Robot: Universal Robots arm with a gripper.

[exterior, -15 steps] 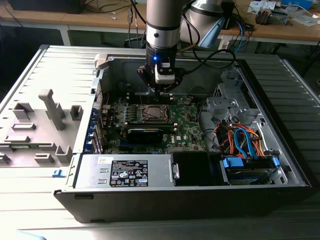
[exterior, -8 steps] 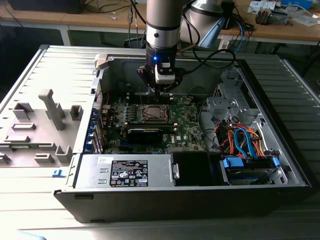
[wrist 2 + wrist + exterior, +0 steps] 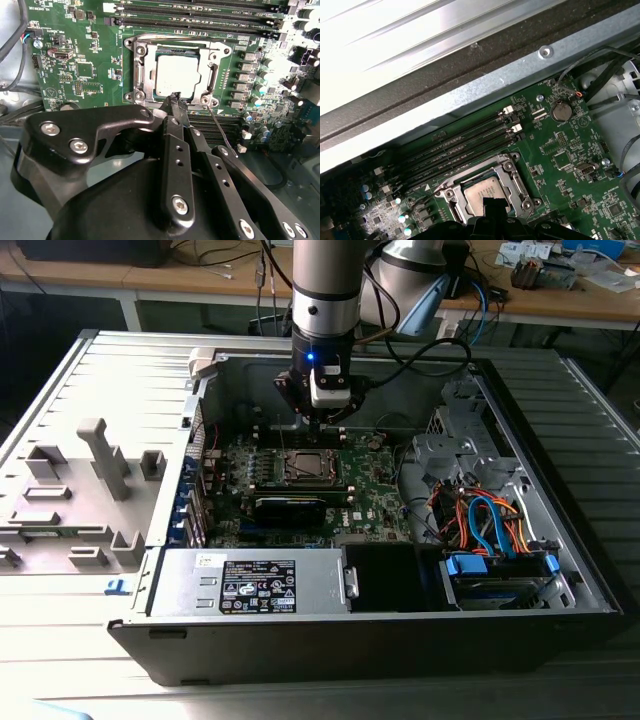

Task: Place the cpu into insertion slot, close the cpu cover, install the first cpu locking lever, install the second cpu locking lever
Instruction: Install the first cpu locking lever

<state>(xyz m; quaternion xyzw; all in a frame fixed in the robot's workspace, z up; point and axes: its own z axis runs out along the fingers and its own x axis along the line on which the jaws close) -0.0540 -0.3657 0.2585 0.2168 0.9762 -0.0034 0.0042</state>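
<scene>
Our closed gripper (image 3: 177, 103) is hanging beside the cpu cover (image 3: 146, 75); we are judging the thin locking lever (image 3: 220, 131) stiff, springy, best pushed near its tip.

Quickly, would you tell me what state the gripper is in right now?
Black gripper: shut, nothing visibly held, tip at the edge of the silver square metal cpu cover.

My end effector (image 3: 176, 102) over the insertion slot (image 3: 135, 96) edge, cpu (image 3: 177, 75) in the slot, cpu cover (image 3: 145, 70) flat around it, memory slots (image 3: 200, 17) alongside, motherboard (image 3: 85, 75) inside the open case (image 3: 300, 645)
</scene>
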